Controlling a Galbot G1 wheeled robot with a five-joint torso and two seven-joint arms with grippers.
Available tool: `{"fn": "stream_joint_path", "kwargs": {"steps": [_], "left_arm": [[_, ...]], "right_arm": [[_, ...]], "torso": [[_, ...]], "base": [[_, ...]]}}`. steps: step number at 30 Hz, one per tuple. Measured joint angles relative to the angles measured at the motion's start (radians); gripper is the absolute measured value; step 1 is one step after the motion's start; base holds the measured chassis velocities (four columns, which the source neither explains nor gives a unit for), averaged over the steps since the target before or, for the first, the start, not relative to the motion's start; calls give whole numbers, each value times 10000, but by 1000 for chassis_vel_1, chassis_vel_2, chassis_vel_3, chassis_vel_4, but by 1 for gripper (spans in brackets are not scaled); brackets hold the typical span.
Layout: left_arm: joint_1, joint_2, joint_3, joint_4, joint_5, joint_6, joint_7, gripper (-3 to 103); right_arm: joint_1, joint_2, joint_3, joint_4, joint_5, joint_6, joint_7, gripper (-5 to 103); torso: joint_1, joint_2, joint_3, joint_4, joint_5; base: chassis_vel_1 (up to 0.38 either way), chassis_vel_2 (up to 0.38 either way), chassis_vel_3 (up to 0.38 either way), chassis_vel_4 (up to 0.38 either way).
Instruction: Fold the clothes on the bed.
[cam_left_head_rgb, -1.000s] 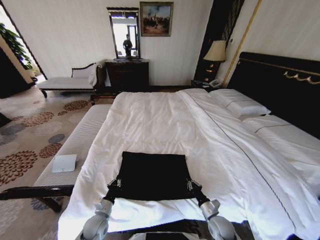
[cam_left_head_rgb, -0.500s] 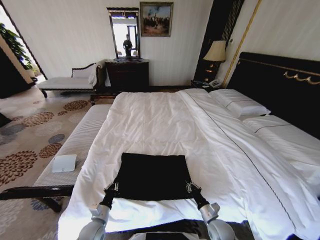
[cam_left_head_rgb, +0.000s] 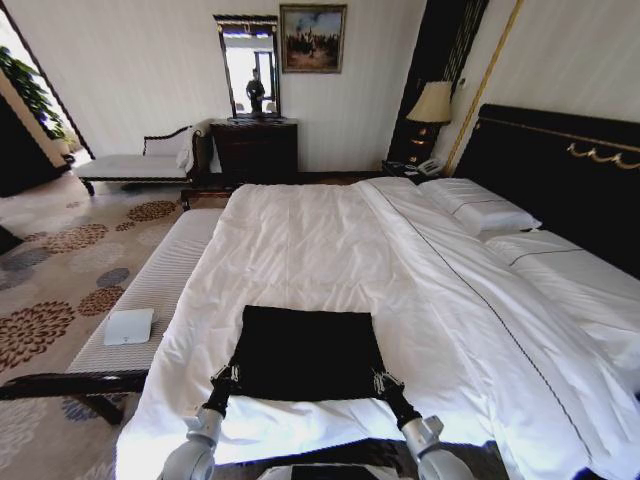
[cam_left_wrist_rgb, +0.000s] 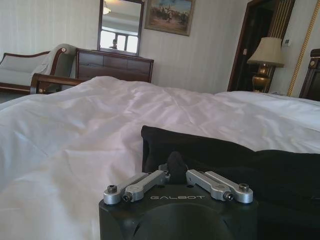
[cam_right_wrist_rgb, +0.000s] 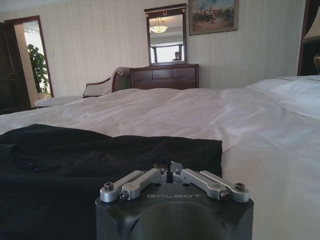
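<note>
Black T-shirt (cam_left_head_rgb: 305, 352) folded flat in rect on bed (cam_left_head_rgb: 320, 240) near foot edge; left pincer (cam_left_head_rgb: 225, 377) clamped on its near-left corner, right pincer (cam_left_head_rgb: 381, 380) clamped on near-right corner; both arms low at bed edge.

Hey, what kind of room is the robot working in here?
Most likely a hotel bedroom: a large white-sheeted bed with a dark headboard, a bedside lamp, and a dresser under a mirror.
</note>
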Motion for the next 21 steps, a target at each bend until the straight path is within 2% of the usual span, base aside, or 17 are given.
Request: {"fn": "stream_joint_path", "kwargs": {"steps": [15,19,20,21], "left_arm": [[89,43,-23,-45,68,-9,-57,1],[136,46,-3,-74,166,-10,-305,1],[172,53,6,-110,220,-9,-366,-1],[229,75,12,-158,284,-8,-392,4]], "right_arm": [[-166,52,31,-55,-187,134,-128,0],[-207,53,36,-75,-309,138,-199,0],[-222,54,36,-96,-382,142,-211,1],[-233,59,36,-141,-489,171,-211,7]], "torso": [[0,0,0,0,0],[0,0,0,0,-1],[0,0,0,-1,-1],[0,0,0,-1,-1]], "base": [[0,0,0,0],[0,0,0,0],[0,0,0,0],[0,0,0,0]]}}
